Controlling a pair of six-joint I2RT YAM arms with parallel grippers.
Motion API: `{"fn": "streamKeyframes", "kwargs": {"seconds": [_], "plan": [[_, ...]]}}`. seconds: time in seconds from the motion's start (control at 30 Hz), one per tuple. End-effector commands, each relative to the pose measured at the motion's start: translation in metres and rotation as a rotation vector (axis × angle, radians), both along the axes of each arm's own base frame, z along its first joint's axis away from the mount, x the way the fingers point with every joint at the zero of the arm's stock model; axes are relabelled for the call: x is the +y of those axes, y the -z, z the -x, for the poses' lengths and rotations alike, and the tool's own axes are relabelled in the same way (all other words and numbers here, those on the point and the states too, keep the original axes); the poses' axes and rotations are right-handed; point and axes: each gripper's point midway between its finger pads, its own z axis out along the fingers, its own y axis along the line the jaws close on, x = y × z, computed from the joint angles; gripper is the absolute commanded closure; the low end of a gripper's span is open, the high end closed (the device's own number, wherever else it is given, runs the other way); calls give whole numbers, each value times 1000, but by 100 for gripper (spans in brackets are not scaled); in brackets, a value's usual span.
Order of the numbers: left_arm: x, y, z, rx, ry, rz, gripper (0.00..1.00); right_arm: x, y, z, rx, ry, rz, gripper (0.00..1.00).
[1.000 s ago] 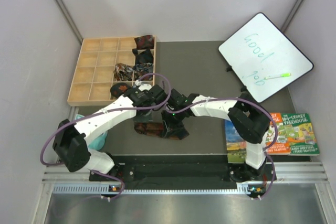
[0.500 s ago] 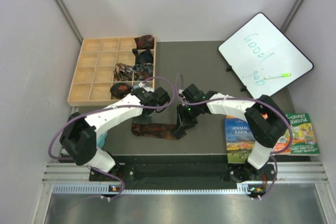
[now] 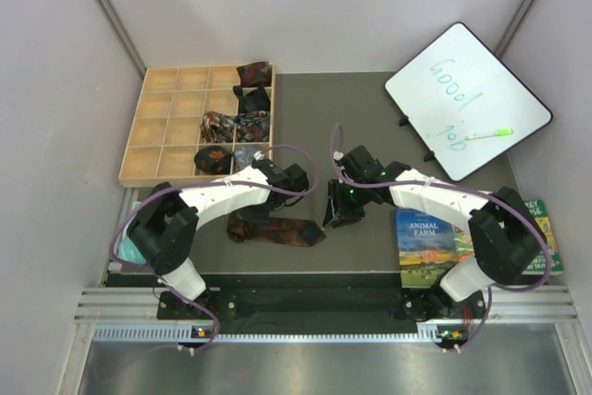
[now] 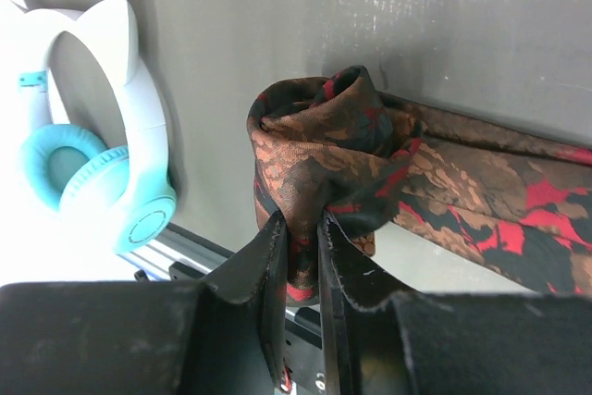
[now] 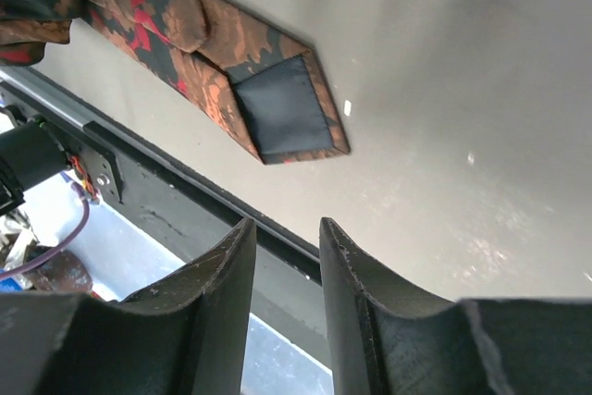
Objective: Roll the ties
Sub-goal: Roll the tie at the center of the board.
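Note:
A long dark tie (image 3: 282,230) with rust-orange and red print lies flat on the grey mat. Its left end is curled into a small roll (image 4: 324,131). My left gripper (image 3: 248,217) is shut on that roll, and in the left wrist view its fingertips (image 4: 298,228) pinch the fabric. My right gripper (image 3: 335,215) hovers just right of the tie's wide tip (image 5: 282,113), which shows its dark lining. This gripper (image 5: 287,233) is open and holds nothing. Several rolled ties (image 3: 252,97) sit in the wooden tray (image 3: 166,127).
White and teal cat-ear headphones (image 4: 102,164) lie left of the mat. A whiteboard (image 3: 467,99) with a green marker (image 3: 488,135) leans at the back right. Picture books (image 3: 427,245) lie under the right arm. The metal table rail (image 3: 314,298) runs along the near edge.
The right gripper has let go of the tie's wide end, opened a little and moved away to the right. The tie now lies stretched out. The left gripper keeps its grip on the rolled end.

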Motion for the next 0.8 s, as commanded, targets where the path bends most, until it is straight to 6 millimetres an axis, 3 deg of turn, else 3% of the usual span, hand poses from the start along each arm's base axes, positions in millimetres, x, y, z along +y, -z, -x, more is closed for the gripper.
{"fn": "streamKeyframes", "kwargs": {"seconds": [0.0, 0.13, 0.2, 0.27, 0.43, 0.63, 0.77], "plan": [[6, 3, 1, -15, 4, -95, 91, -11, -15, -4, -60, 25, -3, 65], [-2, 10, 3, -15, 23, -140, 87, -13, -22, -4, -73, 30, -10, 65], [-7, 16, 5, -4, 34, -152, 81, -13, -26, -5, -79, 32, -12, 65], [-16, 19, 6, -8, 51, -147, 68, -15, -29, -5, -86, 36, -7, 65], [-32, 18, 8, -1, 77, -103, 51, -20, -40, -5, -104, 48, 1, 64], [-50, -5, 4, -28, 112, 21, 25, -21, -58, -10, -136, 53, 2, 64], [-62, -27, 4, -55, 120, 130, 18, -19, -71, -12, -146, 57, -8, 64]]}}
